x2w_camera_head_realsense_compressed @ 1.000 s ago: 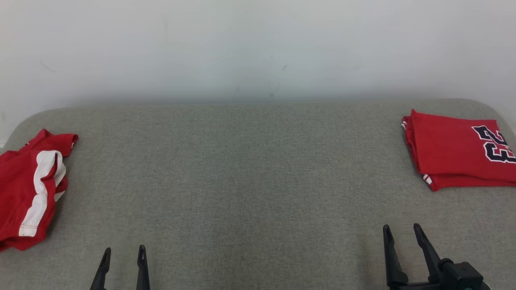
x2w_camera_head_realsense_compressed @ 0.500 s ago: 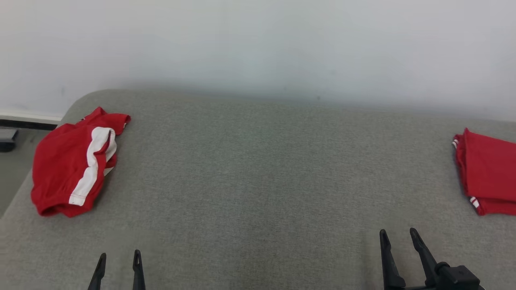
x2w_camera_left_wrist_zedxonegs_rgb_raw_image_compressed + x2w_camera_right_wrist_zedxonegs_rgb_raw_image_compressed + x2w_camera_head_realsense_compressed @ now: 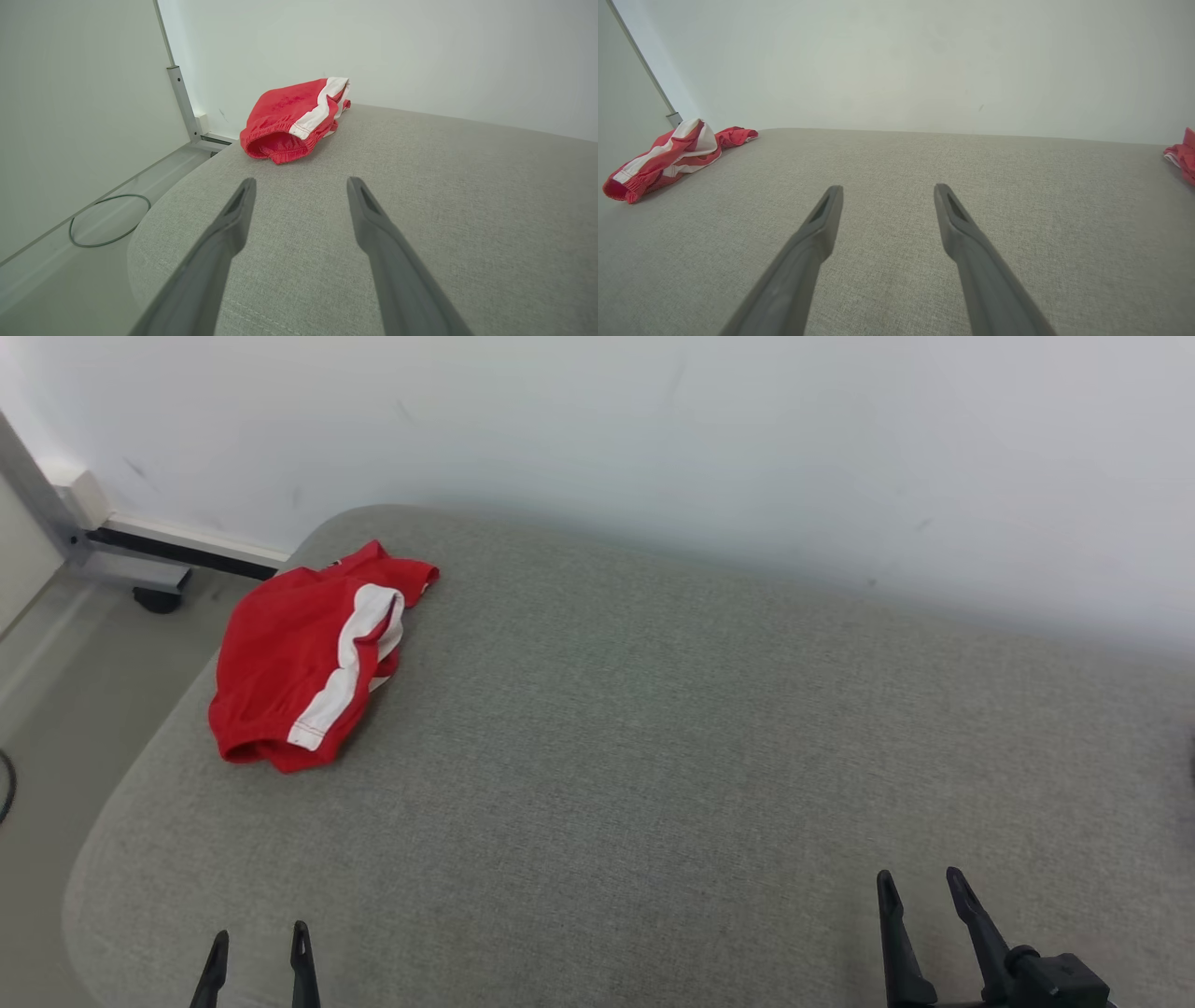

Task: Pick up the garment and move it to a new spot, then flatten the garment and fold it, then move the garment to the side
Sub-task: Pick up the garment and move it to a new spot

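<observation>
Garment [image 3: 308,663], a pair of red shorts with a white side stripe, is seen crumpled in the upper left of the head view. It lies on the grey fabric-covered worktop [image 3: 653,756], near its far left corner, and is touched by neither pair of jaws.

The jaws of the left gripper [image 3: 260,935] are shown at the lower left edge of that view, spread apart and empty. The garment is set well up the frame from them and slightly to the right. The jaws of the right gripper [image 3: 919,877] are seen at the lower right, likewise parted and holding nothing. The garment is well apart from them, far across the frame to the upper left.

In the left wrist view the garment [image 3: 289,121] is found above the parted jaws, just left of centre, with a gathered opening turned toward the camera. Bare grey fabric is seen between it and the jaw tips.

In the right wrist view the garment [image 3: 663,158] is placed at the far left edge, well off the line of the jaws, which are pointed over bare fabric toward the white wall [image 3: 896,60]. A second red garment [image 3: 1181,156] is glimpsed at the right edge of that view. A dark cable loop [image 3: 110,219] is seen on the floor at the lower left of the left wrist view.
</observation>
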`<state>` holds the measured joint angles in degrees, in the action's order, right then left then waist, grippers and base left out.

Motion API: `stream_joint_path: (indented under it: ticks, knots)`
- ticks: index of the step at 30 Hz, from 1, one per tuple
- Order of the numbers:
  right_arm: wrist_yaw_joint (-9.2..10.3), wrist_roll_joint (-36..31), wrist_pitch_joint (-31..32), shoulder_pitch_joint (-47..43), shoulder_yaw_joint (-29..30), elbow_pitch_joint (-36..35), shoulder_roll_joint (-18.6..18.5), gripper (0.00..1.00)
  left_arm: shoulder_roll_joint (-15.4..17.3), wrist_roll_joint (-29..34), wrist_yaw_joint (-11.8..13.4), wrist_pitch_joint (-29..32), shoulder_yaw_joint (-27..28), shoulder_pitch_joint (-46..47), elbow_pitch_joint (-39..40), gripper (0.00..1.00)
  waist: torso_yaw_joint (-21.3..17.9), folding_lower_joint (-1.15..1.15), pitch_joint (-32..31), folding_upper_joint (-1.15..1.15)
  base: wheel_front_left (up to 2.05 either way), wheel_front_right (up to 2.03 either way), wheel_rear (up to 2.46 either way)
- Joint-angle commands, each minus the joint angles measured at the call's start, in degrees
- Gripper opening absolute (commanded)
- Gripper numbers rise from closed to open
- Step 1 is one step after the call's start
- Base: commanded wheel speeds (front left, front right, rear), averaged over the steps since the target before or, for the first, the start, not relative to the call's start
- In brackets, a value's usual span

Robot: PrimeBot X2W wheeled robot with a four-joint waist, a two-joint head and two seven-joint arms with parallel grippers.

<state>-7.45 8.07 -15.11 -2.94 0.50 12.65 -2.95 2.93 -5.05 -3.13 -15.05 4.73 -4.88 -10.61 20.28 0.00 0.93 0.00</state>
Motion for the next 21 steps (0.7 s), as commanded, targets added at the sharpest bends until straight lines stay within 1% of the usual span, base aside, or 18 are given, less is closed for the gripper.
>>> stream_joint_path:
  ticks: [1,10,15,21]
  knots:
    - [-0.03,0.57,-0.05,-0.52,-0.01,0.03,0.12,1.00,-0.08,0.52,-0.32,-0.14,0.22,-0.62,-0.13,1.00,2.95,0.00,-0.02,0.00,0.00,0.00,0.00]
    - [-0.03,0.86,-0.05,-0.86,-0.44,0.03,0.11,1.00,-0.08,0.54,-0.40,-0.14,0.98,-1.12,-0.27,1.00,6.98,0.00,-0.69,0.00,0.00,0.00,0.00]
    - [-0.03,1.08,-0.05,-0.83,-0.60,0.32,0.11,1.00,-0.08,0.73,-0.17,-0.14,1.32,-1.69,-0.04,1.00,8.01,0.00,-1.01,0.00,0.00,0.00,0.00]
    - [-0.03,1.12,-0.05,-0.58,-0.79,0.54,0.11,1.00,-0.08,0.60,0.00,-0.14,1.61,-1.92,-0.19,1.00,8.37,0.00,-1.15,0.00,0.00,0.00,0.00]
